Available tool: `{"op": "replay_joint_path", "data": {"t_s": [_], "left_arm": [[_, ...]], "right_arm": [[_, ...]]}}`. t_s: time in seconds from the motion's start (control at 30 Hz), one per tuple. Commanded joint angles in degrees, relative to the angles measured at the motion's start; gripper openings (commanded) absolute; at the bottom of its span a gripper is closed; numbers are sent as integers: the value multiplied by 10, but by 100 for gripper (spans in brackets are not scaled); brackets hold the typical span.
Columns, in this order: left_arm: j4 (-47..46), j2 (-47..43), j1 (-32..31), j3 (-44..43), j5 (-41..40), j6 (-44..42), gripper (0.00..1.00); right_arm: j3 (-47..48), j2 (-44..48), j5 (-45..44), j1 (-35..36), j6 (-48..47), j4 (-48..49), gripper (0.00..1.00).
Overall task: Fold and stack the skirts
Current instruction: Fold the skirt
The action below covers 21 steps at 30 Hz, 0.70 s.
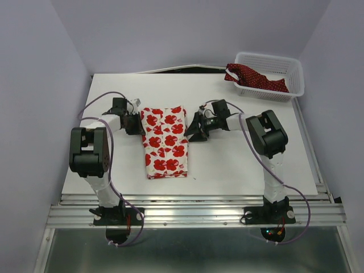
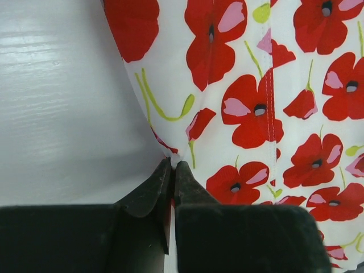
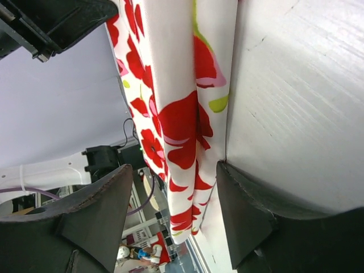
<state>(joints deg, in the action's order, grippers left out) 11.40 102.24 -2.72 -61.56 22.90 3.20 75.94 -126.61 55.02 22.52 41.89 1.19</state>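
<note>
Now the poppy skirt (image 1: pixel 165 142) lies in the middle of the table (image 1: pixel 239 165), folded into a long, neat shape that runs from near to far. Our left gripper (image 2: pixel 173 165) is at the skirt's left edge, toward the far end. It is closed tight, and a tiny bit of the white cloth edge is pinched between its tips. Our right gripper (image 3: pixel 175 170) is at the right edge, just across from the left one. Its two black fingers (image 3: pixel 96 222) stand wide apart with the skirt's edge between them, and they hold nothing yet.

The dark red skirt (image 1: pixel 256 78) with the tiny dots is well away, at the far right corner. It sits bunched up in the white basket (image 1: pixel 293 74), and one end hangs over the rim.

We think the poppy skirt is very light and very soft. It will bend and droop wherever we do not hold it, so it cannot be pushed like a box. It has a few layers now, and a small pinch may catch only the top one. Then the fold could slip open when we lift. So the best place to grab is right at the edge, low by the table, with all the layers between the fingers. We should hold both side edges at the same spot along the skirt, so it lifts evenly. The cloth will not break, so a firm squeeze is fine.
</note>
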Motion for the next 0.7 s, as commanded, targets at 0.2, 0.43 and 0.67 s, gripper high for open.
{"op": "replay_joint_path", "data": {"t_s": [0.2, 0.43, 0.67], "left_arm": [[13, 28, 46, 0, 80, -44, 25], [35, 23, 55, -36, 104, -101, 49], [82, -72, 55, -37, 112, -208, 68]], "right_arm": [[-8, -46, -113, 2, -58, -67, 67], [-5, -29, -99, 2, -75, -70, 62], [-22, 19, -109, 2, -122, -87, 58]]}}
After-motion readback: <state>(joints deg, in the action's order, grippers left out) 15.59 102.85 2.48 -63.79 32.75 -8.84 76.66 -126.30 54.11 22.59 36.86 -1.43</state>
